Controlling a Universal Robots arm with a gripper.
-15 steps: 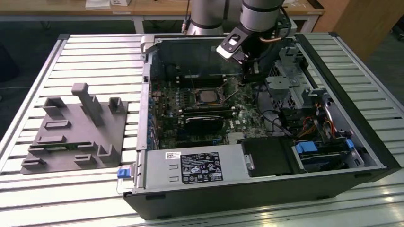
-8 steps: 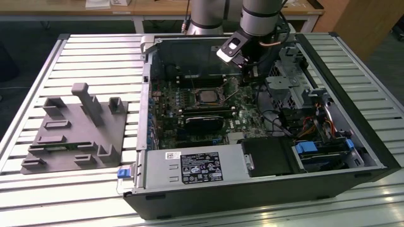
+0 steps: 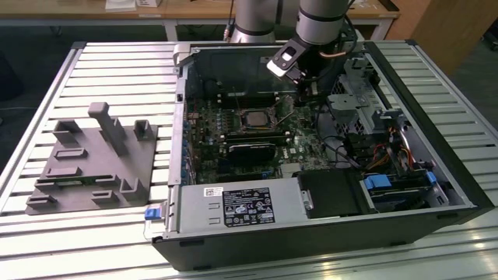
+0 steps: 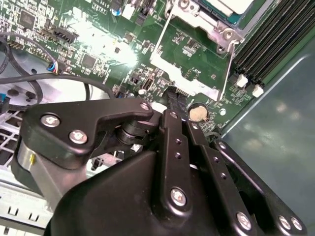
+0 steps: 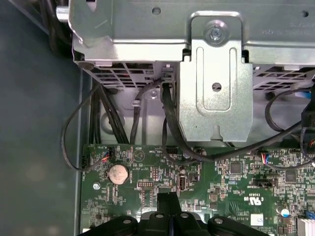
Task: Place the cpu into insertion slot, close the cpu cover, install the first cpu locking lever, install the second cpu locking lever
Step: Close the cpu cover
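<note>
My pincer (image 5: 167, 196), fingers pressed together as one narrow tip, hangs near the cpu cover (image 4: 183, 78), probably for nudging it.

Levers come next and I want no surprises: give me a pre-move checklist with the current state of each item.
1. cpu seated in the insertion slot: ok, its pale face looks flat inside.
2. cpu cover closed: not ok, it appears raised, with board visible through its cut-out.
3. Locking lever latched: not ok, its wire stands free beside the cover.
4. Tool empty: ok, shut on nothing, with its tip close to the cover's edge.
</note>
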